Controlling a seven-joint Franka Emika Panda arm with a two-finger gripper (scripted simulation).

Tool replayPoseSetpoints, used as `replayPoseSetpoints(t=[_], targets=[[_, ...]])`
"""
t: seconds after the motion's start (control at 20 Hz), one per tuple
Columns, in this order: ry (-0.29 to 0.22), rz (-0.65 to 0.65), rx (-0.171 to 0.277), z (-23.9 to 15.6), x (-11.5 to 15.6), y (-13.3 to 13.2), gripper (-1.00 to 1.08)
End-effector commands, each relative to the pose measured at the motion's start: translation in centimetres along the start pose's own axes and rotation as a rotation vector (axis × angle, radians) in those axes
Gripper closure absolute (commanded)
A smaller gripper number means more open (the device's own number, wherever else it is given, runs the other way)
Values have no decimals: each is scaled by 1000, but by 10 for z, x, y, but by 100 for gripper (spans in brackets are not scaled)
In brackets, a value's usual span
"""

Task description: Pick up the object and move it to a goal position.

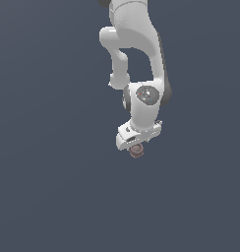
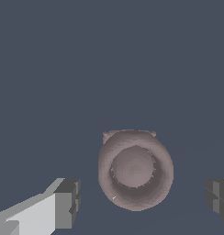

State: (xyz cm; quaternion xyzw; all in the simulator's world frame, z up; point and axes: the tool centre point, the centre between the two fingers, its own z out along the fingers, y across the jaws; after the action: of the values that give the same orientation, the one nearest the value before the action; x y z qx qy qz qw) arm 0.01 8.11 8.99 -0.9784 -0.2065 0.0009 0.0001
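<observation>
Wrist view: object sits between spread pincer fingers, untouched.

In the exterior view the gripper hides only the top of the object, while the wrist view's edges crop both fingers.

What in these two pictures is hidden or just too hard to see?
- The object: in the exterior view the gripper covers its upper part, and it is too small for detail.
- The fingers: the wrist view's edges cut both off; the exterior view hides them.
- Whether the object rests on the surface or hangs above it: neither view shows.
- The arm's base: cut off by the exterior view's top edge.
- A goal position: no marker shows in either view.
</observation>
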Motion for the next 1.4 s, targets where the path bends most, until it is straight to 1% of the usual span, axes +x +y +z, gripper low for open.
replayPoseSetpoints(t=[0.0, 0.2, 0.55, 0.8, 0.85, 1.35], targets=[[0, 0, 0, 0, 0, 0, -92], [0, -1, 0, 9, 0, 0, -92], [1, -5, 0, 43, -1, 0, -92], [2, -6, 0, 50, 1, 0, -92], [2, -6, 0, 50, 1, 0, 108], [3, -6, -1, 50, 1, 0, 108]])
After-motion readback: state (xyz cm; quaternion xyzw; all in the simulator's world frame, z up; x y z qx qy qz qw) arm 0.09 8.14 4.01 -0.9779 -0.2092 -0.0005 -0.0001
